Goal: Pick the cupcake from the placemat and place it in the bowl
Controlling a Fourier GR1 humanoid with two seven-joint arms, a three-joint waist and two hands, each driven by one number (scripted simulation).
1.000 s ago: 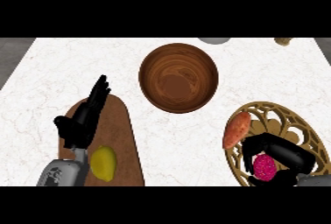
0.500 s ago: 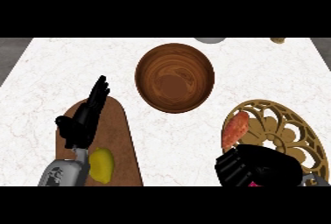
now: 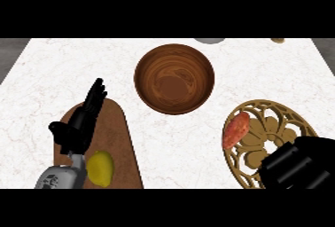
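**Spotter:** Gold lattice, lower right. Is that the placemat [image 3: 265,117]?

**Me:** Yes, on the right side of the counter [image 3: 52,75]. My right hand [image 3: 302,165] is sitting over its near corner.

**Spotter:** Where's the cupcake?

**Me:** It isn't showing. My guess is it's under that hand, because the only other thing on the mat is a reddish-orange lump [image 3: 235,129] at the left rim. I cannot tell whether the hand has closed on anything. From up here it's one black mass.

**Spotter:** And the bowl?

**Me:** The wooden bowl [image 3: 174,79] is up and left of the mat, apart from it, with nothing inside. It's a short carry, so the right side suits the job.

**Spotter:** Left side?

**Me:** My left hand [image 3: 82,119] is spread, fingers straight up. It's resting over the brown board [image 3: 124,142] beside a yellow fruit [image 3: 100,167], parked clear of that route.
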